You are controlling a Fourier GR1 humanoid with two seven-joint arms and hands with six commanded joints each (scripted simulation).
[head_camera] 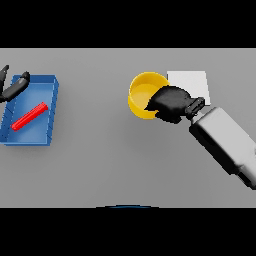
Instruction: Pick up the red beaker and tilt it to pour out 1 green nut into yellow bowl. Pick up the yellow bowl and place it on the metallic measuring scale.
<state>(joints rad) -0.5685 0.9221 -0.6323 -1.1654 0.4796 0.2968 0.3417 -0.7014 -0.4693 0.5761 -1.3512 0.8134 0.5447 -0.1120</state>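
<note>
Right robot hand (171, 103) curled round yellow bowl (142, 93) rim, beside scale (192, 82); left robot hand (14, 88) fingers relaxed.

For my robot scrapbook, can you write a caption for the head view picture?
Right hand grips the yellow bowl beside the scale; red beaker lies in the blue tray.

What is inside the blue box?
A red stick-shaped beaker lies slanted inside the blue rectangular tray. The left hand covers its far corner, so that spot stays hidden.
</note>
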